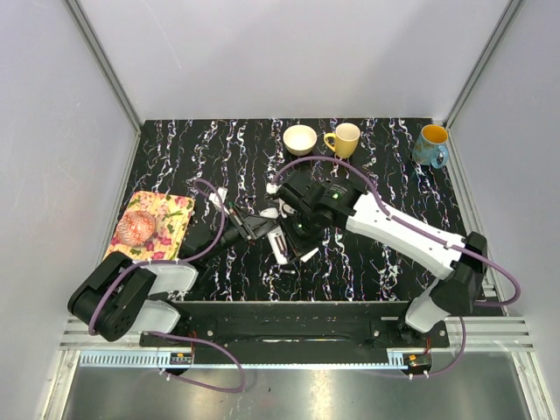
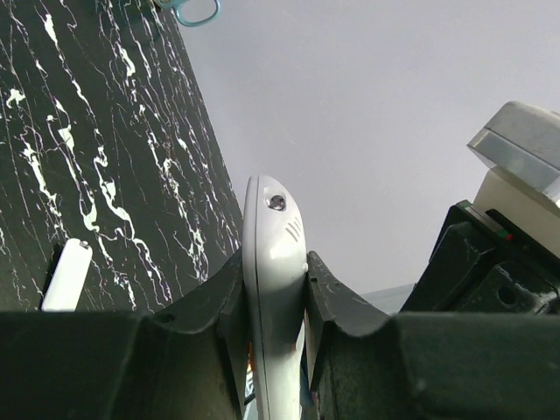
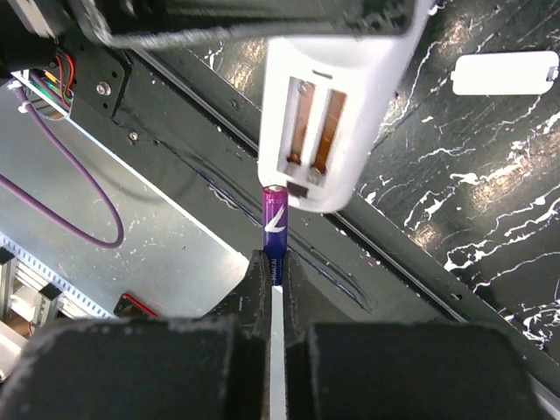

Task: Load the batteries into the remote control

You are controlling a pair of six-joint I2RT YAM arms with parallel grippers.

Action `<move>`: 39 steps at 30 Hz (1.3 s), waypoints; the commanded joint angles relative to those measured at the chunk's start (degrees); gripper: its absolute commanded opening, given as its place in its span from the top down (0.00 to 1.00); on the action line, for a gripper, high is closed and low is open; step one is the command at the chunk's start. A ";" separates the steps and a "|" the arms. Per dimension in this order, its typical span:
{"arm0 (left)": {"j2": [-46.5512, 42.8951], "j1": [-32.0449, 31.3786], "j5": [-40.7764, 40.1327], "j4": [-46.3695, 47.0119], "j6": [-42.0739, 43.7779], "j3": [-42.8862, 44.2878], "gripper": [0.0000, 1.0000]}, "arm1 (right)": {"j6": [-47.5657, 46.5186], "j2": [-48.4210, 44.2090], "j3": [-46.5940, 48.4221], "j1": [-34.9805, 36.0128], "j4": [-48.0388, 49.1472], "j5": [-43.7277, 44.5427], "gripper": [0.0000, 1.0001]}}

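My left gripper (image 1: 255,229) is shut on the white remote control (image 1: 282,244) and holds it off the table; in the left wrist view its rounded end (image 2: 271,219) sticks up between my fingers. In the right wrist view the remote (image 3: 346,105) shows its open recess with two bare slots and copper contacts. My right gripper (image 3: 275,262) is shut on a purple battery (image 3: 276,217), whose tip touches the remote's lower end by the recess. My right gripper also shows in the top view (image 1: 297,231). Another battery lies on the table.
A small flat white cover piece (image 3: 506,73) lies on the black marbled table (image 1: 376,262), and also shows in the left wrist view (image 2: 67,274). At the back stand a cream bowl (image 1: 300,138), a yellow mug (image 1: 345,139) and a blue mug (image 1: 431,145). A floral cloth (image 1: 162,223) lies left.
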 commanded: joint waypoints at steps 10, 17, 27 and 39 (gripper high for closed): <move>1.50 -1.34 -3.09 10.44 -1.95 1.10 1.00 | 1.16 4.36 7.08 0.38 1.23 3.33 1.00; -0.88 -1.43 -4.32 8.59 -1.33 0.30 1.00 | 1.69 4.97 6.82 0.38 1.14 5.09 1.00; -3.34 -1.69 -5.55 5.87 0.25 -0.49 1.00 | 2.31 4.53 6.99 0.38 1.32 7.03 1.00; -3.08 -3.27 -5.64 7.98 -0.71 -0.40 1.00 | 2.48 5.32 6.38 0.29 3.43 8.34 1.00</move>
